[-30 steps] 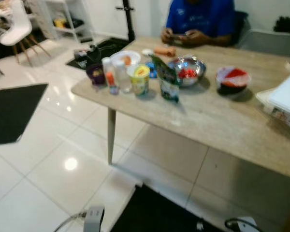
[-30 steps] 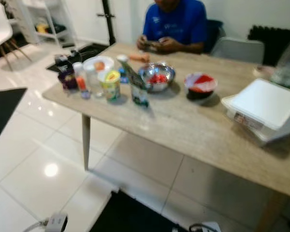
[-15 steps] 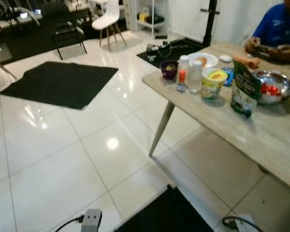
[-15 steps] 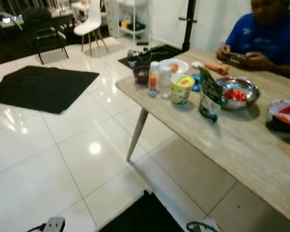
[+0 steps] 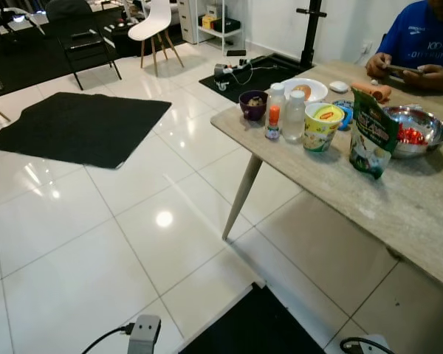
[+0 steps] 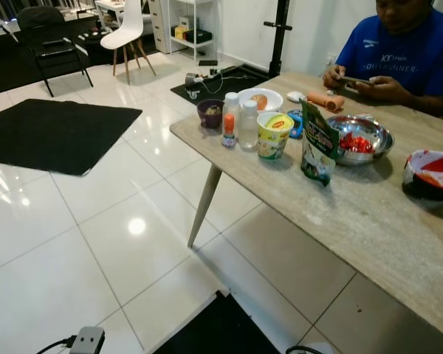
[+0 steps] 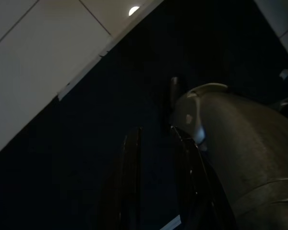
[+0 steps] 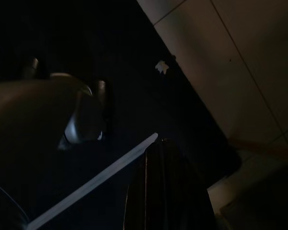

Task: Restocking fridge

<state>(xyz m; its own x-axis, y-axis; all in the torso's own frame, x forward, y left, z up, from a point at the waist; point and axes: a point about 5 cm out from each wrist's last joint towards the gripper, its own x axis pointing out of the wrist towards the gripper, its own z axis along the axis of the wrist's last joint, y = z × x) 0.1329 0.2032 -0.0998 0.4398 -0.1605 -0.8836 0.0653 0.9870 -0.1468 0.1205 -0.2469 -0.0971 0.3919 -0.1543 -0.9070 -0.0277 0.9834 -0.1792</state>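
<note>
A light wooden table [image 5: 332, 181] stands ahead to my right, with groceries along its near corner. Among them are a purple bowl [image 5: 254, 104], a small orange-capped bottle [image 5: 272, 122] and a clear bottle [image 5: 294, 116]. A yellow cup [image 5: 322, 126], a green pouch [image 5: 370, 142] and a steel bowl of red pieces [image 5: 411, 138] follow to the right. Both arms hang idle over a black mat. My left gripper [image 7: 154, 130] shows a gap between its fingers. My right gripper [image 8: 158, 141] has its fingers together. Neither holds anything.
A person in a blue shirt [image 5: 424, 40] sits at the table's far side, holding a phone. A red-and-black bowl [image 6: 432, 173] sits further right. A black rug [image 5: 77, 127] and chairs [image 5: 153, 22] lie on the white tiles to the left. A grey part of my own arm shows at the bottom of the view.
The camera has swung left and then settled, so the table now sits on the right and the picture is sharp. Nothing on the table has moved.
</note>
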